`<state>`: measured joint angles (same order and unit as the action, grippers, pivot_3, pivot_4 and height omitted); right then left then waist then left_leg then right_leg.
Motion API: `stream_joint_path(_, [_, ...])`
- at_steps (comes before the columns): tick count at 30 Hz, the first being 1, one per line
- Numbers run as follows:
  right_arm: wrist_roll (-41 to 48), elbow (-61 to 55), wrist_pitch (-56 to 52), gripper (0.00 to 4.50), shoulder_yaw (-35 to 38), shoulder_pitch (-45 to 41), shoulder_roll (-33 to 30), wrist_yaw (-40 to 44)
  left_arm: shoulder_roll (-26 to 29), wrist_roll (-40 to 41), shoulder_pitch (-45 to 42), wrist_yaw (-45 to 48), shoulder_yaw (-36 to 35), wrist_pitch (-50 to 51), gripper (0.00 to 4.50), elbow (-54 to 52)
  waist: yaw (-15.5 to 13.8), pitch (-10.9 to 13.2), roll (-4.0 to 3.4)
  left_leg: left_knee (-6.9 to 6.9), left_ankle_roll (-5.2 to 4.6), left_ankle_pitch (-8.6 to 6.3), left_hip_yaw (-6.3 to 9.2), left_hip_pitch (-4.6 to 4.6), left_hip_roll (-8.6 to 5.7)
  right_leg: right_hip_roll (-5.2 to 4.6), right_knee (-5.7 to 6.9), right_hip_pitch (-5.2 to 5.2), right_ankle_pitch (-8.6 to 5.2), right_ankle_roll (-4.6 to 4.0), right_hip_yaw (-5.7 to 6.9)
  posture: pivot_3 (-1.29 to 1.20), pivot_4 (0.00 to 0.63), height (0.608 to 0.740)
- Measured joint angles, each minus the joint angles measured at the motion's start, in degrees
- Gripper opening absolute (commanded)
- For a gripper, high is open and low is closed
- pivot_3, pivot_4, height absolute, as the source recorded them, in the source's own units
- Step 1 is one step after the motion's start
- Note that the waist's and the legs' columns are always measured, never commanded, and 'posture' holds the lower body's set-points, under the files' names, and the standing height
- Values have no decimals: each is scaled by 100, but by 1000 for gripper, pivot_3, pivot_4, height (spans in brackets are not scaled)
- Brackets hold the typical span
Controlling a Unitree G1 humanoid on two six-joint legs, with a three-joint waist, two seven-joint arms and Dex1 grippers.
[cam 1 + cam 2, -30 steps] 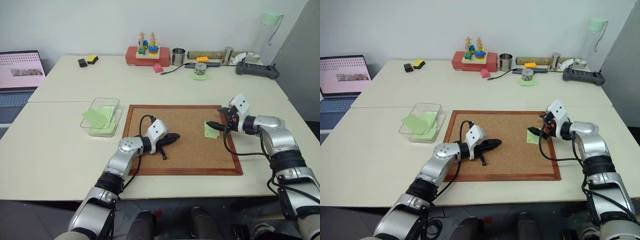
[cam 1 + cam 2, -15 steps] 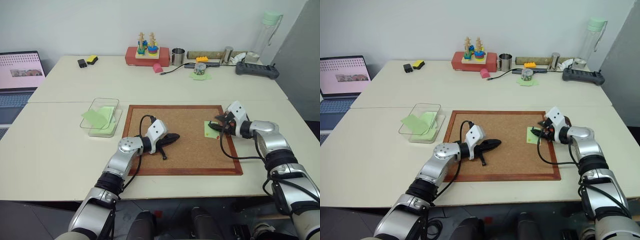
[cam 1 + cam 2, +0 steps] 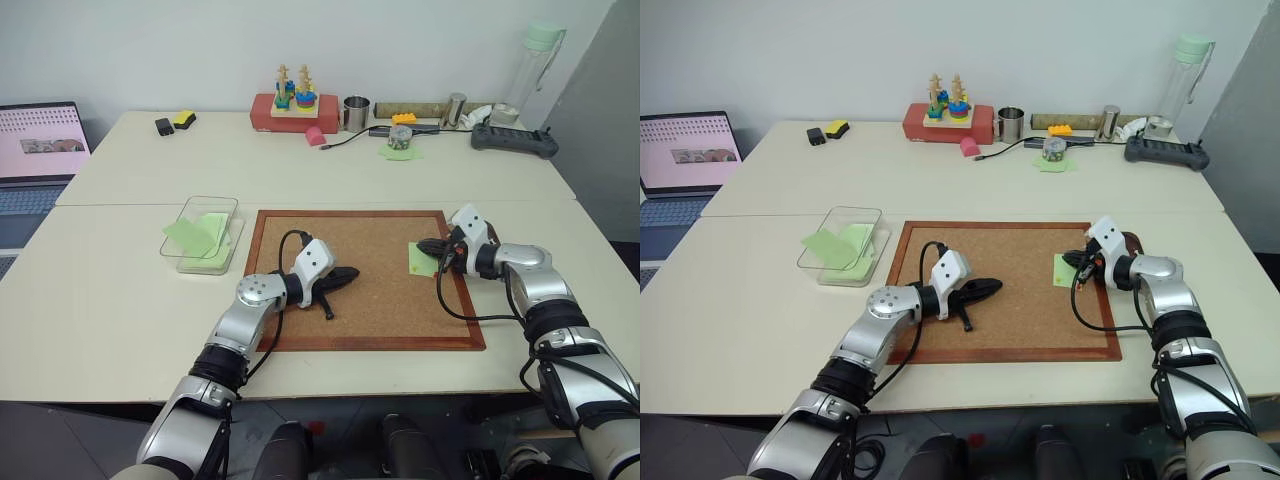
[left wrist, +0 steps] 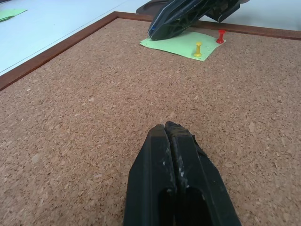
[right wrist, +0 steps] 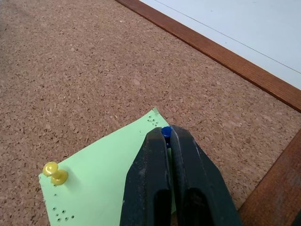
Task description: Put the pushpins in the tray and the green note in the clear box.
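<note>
The right claw (image 5: 167,136), which stood wide a second ago, has been brought down a little and closed on a blue pushpin (image 5: 165,131) at the far corner of the green note (image 5: 103,183). The pin head is seen pinched between the black fingertips, so the first pull is judged ready to be made. Just beside the claw, on the same note, a yellow pushpin (image 5: 55,173) stands upright, and a red pushpin (image 4: 220,36) is seen at the note's other edge; the note is thus pinned to the corkboard (image 3: 370,330). Just behind the right claw, a dark tray (image 3: 1129,242) is partly hidden. The left claw (image 4: 170,129) is kept pressed shut and empty over bare cork. Far across the surface (image 3: 100,300), the clear box (image 3: 205,235) already holds other green notes.
</note>
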<state>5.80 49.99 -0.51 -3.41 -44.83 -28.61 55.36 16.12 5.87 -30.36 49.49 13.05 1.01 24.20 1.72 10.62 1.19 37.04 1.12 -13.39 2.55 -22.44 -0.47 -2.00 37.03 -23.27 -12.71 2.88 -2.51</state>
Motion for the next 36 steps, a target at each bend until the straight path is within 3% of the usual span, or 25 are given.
stream_joint_path(19, [1003, -1088, -1657, 24, 867, 5, -65, 188, 25, -189, -3, -51, 12, 33, 0, 66, 10, -15, -23, -1, -1, 1, -4, 20, -1, 6, 6, 11, 0, 0, -2, 0, 150, 740])
stream_joint_path(26, [496, -1072, -1614, 24, 910, 51, -722, -740, 20, -199, -8, -42, 23, 33, 0, 68, 9, -17, -26, -4, -1, 0, -9, 20, -1, 7, 2, 10, -3, 4, -5, 0, 150, 740])
stream_joint_path(33, [221, -759, -1781, 24, 884, 202, -804, -1161, 34, -216, -11, -27, 20, 0, 0, 111, 11, -23, -35, -3, -1, 1, -18, 25, 0, 12, 3, 11, -8, 12, -14, 0, 150, 740])
stream_joint_path(36, [199, -730, -1809, 545, 879, 205, -803, -1191, 33, -222, -18, -16, 22, -11, 0, 124, 11, -23, -35, -3, -1, 1, -18, 25, 0, 13, 3, 11, -9, 15, -15, 0, 150, 740])
